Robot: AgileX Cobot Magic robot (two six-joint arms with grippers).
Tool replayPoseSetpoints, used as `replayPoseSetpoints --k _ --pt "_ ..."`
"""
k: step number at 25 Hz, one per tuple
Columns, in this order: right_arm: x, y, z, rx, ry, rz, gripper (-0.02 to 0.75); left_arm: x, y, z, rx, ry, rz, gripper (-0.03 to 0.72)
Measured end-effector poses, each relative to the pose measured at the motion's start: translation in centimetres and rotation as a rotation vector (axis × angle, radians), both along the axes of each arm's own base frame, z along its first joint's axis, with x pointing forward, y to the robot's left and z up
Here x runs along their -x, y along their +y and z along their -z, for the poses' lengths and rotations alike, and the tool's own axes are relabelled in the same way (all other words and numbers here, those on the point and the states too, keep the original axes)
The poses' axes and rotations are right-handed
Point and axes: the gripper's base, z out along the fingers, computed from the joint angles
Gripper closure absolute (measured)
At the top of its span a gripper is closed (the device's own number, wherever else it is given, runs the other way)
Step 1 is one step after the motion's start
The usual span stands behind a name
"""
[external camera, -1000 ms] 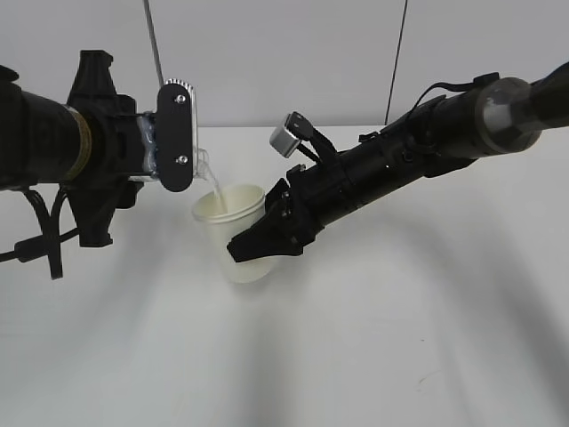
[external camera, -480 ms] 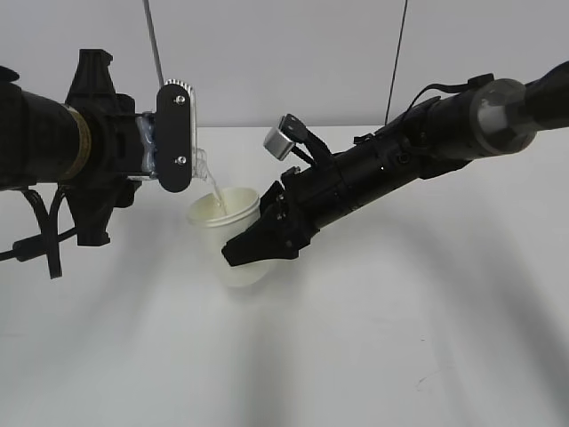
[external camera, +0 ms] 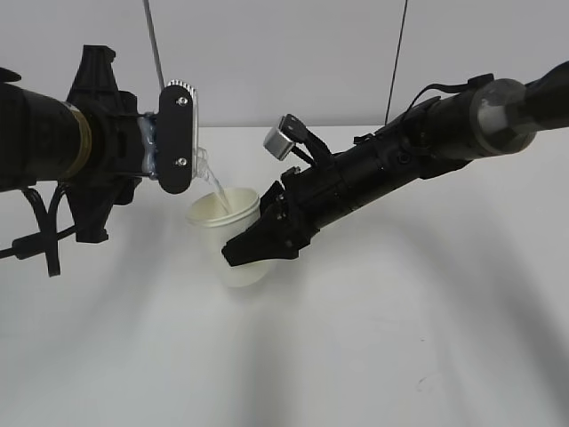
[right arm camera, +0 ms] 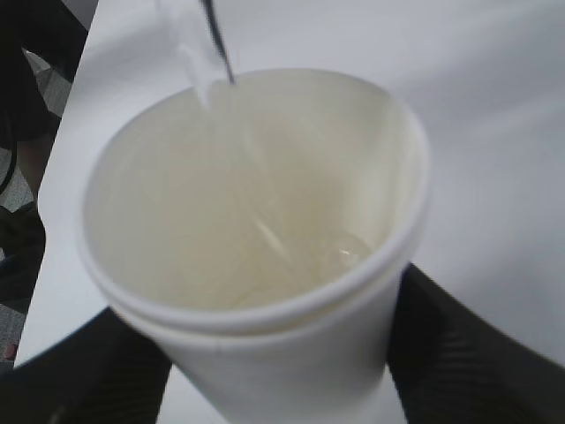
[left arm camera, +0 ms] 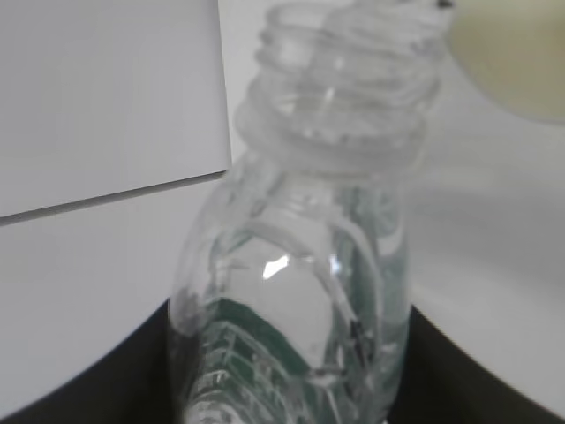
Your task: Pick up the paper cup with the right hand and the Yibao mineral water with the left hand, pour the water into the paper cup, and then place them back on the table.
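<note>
Your small cream-white paper cup (external camera: 229,233) sits centre-left of frame, above the white bench (external camera: 427,338), pinched by the black right hand (external camera: 263,238). It has stopped drifting left since half a second ago. The clear ribbed water bottle (left arm camera: 296,291), clamped in the left hand (external camera: 172,135) at upper left, keeps pouring, so filling continues.

No legible text anywhere. On the Yibao mineral water (left arm camera: 296,291) only a scrap of dark green label low on the clear body, seen through the plastic — white curved lines, no letters or numbers to make out. Paper cup (right arm camera: 256,221) plain cream inside and out — no print, no mark. Yellow band on the left arm (external camera: 83,142) too small to read.
</note>
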Motion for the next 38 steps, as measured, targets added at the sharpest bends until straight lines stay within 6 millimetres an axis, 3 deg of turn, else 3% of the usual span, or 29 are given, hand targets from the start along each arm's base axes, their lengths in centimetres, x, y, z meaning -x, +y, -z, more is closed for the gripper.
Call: replayPoseSetpoints --k 38 --pt "0.00 0.00 0.00 0.000 0.001 0.001 0.200 -0.12 0.09 -0.18 -0.031 -0.025 0.008 0.303"
